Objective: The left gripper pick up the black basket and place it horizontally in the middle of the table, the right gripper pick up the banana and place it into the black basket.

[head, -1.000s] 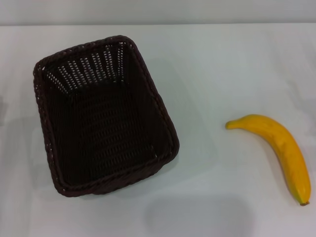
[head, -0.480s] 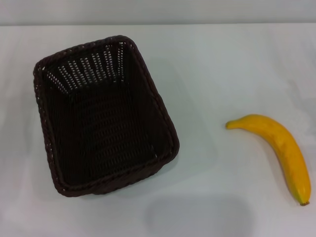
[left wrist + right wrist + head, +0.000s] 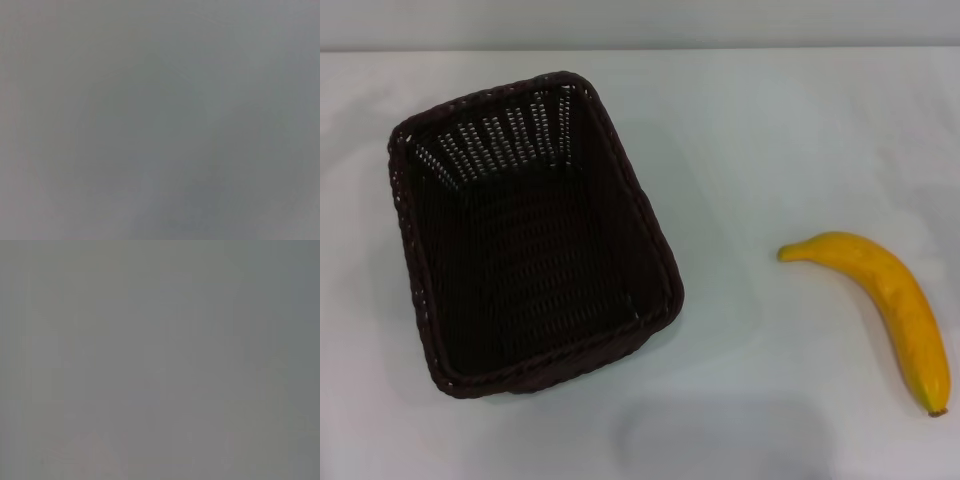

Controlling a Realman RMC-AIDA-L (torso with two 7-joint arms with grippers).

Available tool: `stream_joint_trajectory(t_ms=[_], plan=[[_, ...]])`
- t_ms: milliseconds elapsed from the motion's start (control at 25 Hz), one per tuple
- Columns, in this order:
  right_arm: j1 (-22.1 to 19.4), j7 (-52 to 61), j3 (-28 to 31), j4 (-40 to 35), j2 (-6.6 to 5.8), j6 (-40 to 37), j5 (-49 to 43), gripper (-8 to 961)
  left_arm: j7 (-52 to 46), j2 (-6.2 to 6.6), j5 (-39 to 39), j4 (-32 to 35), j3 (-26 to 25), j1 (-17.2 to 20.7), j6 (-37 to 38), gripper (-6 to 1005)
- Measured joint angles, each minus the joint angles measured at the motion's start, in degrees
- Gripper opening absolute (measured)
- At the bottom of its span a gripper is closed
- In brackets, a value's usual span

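Note:
The black basket point(image 3: 416, 260) stands upright and empty on the left half of the white table point(image 3: 760, 130) in the head view. Its long side runs from front to back, turned a little. The banana point(image 3: 888, 300) lies flat on the table at the right, apart from the basket, its dark tip toward the front right. Neither the left gripper nor the right gripper shows in any view. Both wrist views show only a plain grey surface.
The table's far edge runs along the top of the head view. A faint shadow lies on the table at the front, below the basket's near right corner.

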Motion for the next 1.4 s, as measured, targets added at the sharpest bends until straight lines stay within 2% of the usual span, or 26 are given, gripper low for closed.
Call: stream_joint_trajectory(t_ms=[40,80,120,200,320,360,480,760,1000,1240,1400], plan=[[0.2,0.0,0.0,0.0,0.0,0.0,0.0,831,-1.7,1.45,5.0,0.3,0.2,-2.9,-2.5,861],[0.5,0.0,-0.2,0.0,-0.01,0.0,0.0,831,-2.9,2.18,8.6,0.7,0.2,-5.0,-3.8,861],[0.7,0.0,-0.4,0.0,-0.01,0.0,0.0,831,-4.1,2.76,12.3,1.3,0.3,-7.2,-5.1,861],[1.2,0.0,-1.1,0.1,0.01,0.0,0.0,831,-5.5,3.08,20.3,2.4,0.3,-11.5,-6.3,860],[1.3,0.0,-1.5,0.0,0.07,0.1,0.0,831,-5.0,2.43,31.4,2.6,1.6,-17.7,-7.0,860],[1.4,0.0,-1.5,0.1,0.07,0.1,0.0,831,-5.0,2.43,31.4,2.6,1.6,-17.7,-7.0,859],[1.4,0.0,-1.6,0.1,0.08,0.1,0.0,831,-0.5,-0.03,37.5,2.8,6.9,-21.7,-6.9,859],[1.1,0.0,-2.2,1.1,0.2,0.7,0.0,830,10.3,-2.96,37.6,2.9,8.3,-22.2,-7.0,857],[0.8,0.0,-2.2,1.6,0.17,1.6,0.0,830,14.3,-4.32,37.4,2.9,8.0,-19.9,-3.9,857],[0.7,0.0,-2.2,2.4,0.14,2.9,0.0,830,19.1,-6.34,35.8,2.5,7.8,-16.7,-0.8,856],[0.7,0.0,-2.2,2.4,0.14,3.4,0.0,830,21.1,-7.02,35.2,1.8,7.9,-15.6,0.7,856]])
